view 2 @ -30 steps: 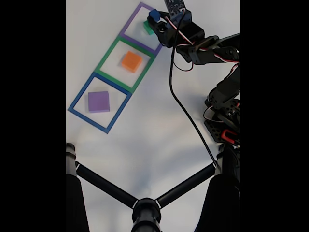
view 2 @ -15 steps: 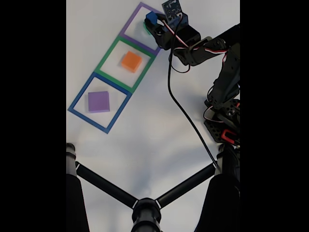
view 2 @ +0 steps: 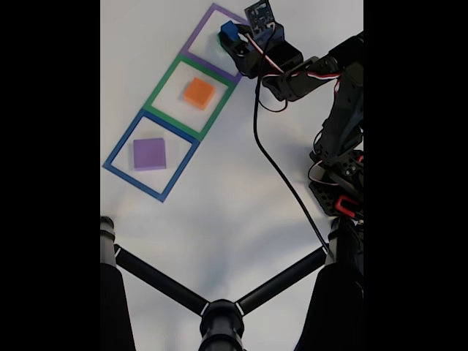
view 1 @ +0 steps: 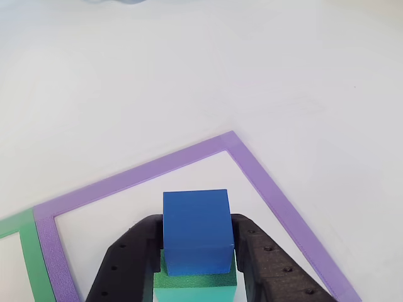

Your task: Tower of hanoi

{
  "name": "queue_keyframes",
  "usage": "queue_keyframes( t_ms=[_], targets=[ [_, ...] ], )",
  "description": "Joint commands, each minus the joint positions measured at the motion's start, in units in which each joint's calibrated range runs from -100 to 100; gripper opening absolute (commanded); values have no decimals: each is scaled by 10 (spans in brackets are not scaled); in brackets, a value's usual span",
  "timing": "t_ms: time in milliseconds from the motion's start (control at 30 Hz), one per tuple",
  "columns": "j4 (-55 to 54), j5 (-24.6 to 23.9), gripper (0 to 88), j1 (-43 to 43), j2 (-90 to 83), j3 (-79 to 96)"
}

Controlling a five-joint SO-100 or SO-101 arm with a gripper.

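Blue cube (view 1: 196, 229) on green block (view 1: 195, 281) | gripper (view 1: 196, 251) fingers clamped on its flat sides | looks light, rigid, smooth

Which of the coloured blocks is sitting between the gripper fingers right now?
The blue block, stacked on the green one in the purple frame. The orange and purple blocks lie alone in other frames.

Bright, even light washes out the white table (view 2: 219, 219); shadows are faint, and the fixed view is soft, flanked by black bars.
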Motion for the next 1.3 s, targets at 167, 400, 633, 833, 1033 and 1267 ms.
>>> queue_keyframes(
  t_ms=[167, 400, 633, 833, 1033, 1267],
  targets=[
    [-17, 4, 143, 6, -1, -9],
    [-14, 4, 206, 14, -9, -7],
    [64, 4, 254, 17, -101, -10],
    [275, 4, 254, 21, -270, -40],
    [645, 4, 194, -5, -423, -199],
    [1094, 4, 1, -93, -445, -550]
  ],
)
